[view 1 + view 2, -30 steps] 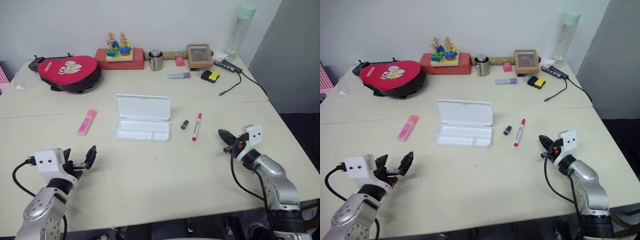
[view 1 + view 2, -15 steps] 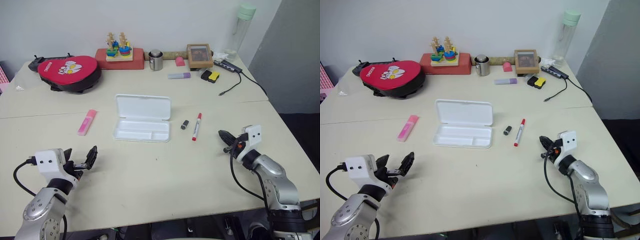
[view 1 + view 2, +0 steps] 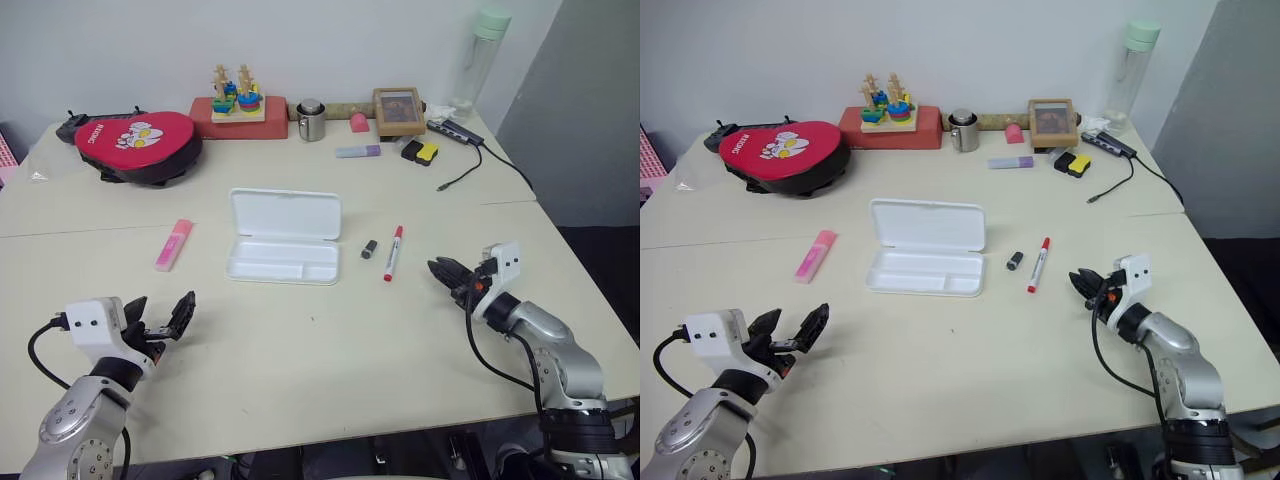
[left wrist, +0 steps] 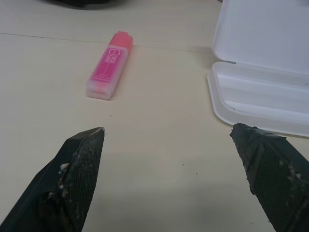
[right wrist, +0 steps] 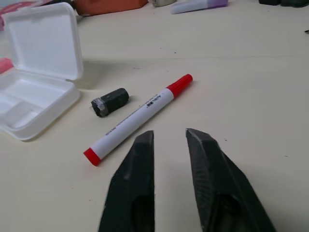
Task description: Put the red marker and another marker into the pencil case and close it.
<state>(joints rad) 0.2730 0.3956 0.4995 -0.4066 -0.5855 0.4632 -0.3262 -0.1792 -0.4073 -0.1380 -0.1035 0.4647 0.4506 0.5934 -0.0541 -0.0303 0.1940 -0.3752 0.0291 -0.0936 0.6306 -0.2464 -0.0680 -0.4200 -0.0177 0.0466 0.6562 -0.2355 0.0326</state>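
- White plastic, the pencil case (image 3: 284, 237) lies open mid-table; the red marker (image 3: 392, 252) rests just right of it, the pink highlighter (image 3: 173, 244) well left.
- My right gripper (image 5: 169, 137) is parted slightly and empty, near the marker. The round barrel could roll away under a skewed pinch.
- A small black cap (image 5: 109, 102) beside it might get knocked.
- My left gripper (image 4: 166, 137) is spread wide, holding nothing.

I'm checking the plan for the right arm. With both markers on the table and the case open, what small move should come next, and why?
Probably open the right gripper wider and ease it forward to the red marker. Its fingers stand only slightly apart, short of the marker, which lies free on the table beside the open pencil case.
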